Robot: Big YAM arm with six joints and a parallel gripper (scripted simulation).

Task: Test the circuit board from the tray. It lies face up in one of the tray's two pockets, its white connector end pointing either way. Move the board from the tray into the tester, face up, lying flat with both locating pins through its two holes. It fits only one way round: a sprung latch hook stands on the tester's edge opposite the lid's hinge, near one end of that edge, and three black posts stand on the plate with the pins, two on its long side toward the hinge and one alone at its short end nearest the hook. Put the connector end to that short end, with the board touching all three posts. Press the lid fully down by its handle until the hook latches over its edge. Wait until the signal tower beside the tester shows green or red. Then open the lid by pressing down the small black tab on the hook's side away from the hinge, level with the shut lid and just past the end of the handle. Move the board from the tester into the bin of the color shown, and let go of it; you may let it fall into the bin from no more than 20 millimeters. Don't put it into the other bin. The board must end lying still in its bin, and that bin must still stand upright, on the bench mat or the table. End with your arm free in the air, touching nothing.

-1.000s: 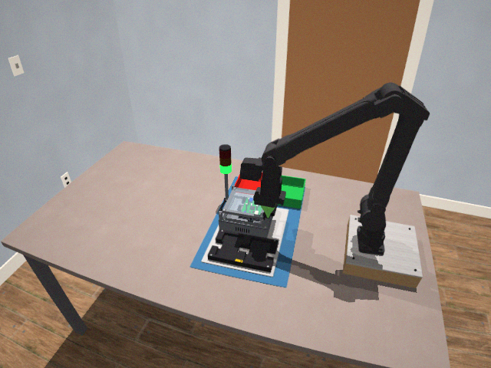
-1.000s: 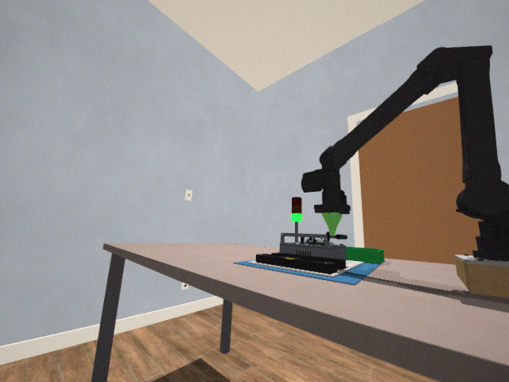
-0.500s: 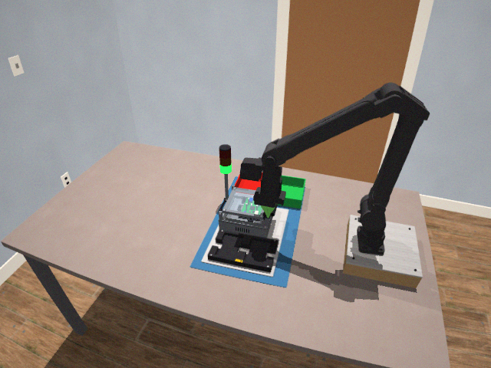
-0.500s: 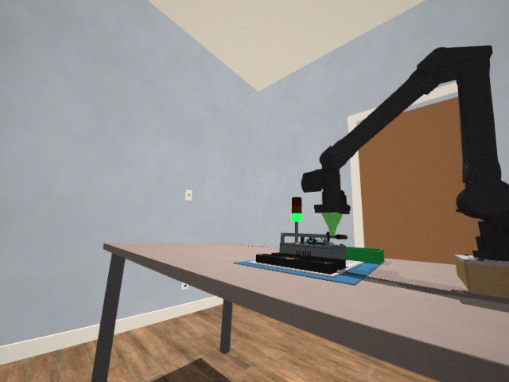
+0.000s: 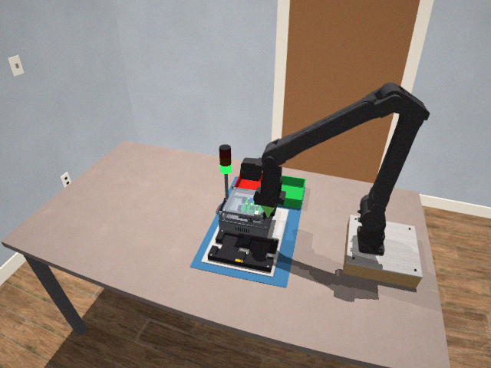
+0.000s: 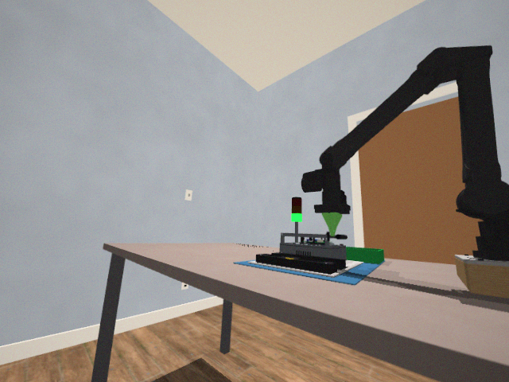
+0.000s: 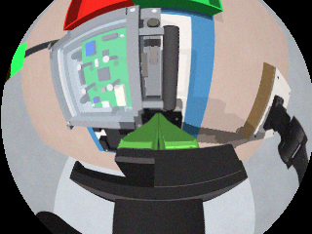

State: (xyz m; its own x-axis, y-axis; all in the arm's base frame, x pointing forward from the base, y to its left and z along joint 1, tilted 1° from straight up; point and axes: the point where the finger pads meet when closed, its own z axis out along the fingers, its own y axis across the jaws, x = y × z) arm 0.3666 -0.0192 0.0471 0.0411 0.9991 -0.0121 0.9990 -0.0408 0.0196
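Signal tower (image 5: 225, 168) lit green, green circuit board (image 7: 103, 72) sits under the shut clear lid (image 5: 238, 206) in the grey tester (image 5: 245, 228); green-fingered gripper (image 6: 332, 235), pressed together and empty, should push straight down on the small black tab (image 6: 340, 236), not the handle.

Pale blue-grey walls (image 5: 158, 59) enclose the room, and a cream ceiling (image 6: 262, 37) shows in the exterior view. A brown door (image 5: 348, 71) in a cream frame (image 5: 279, 67) stands in the back wall. A white switch plate (image 5: 16, 65) sits high on the left wall, with a white socket (image 5: 65, 179) lower down. White skirting (image 5: 456, 204) runs along the foot of the walls. The floor (image 5: 35, 336) is brown wood planking. A large table with a grey-brown top (image 5: 119, 221) stands on dark slanted legs (image 5: 55, 293). Soft even light throws shadows onto the tabletop.
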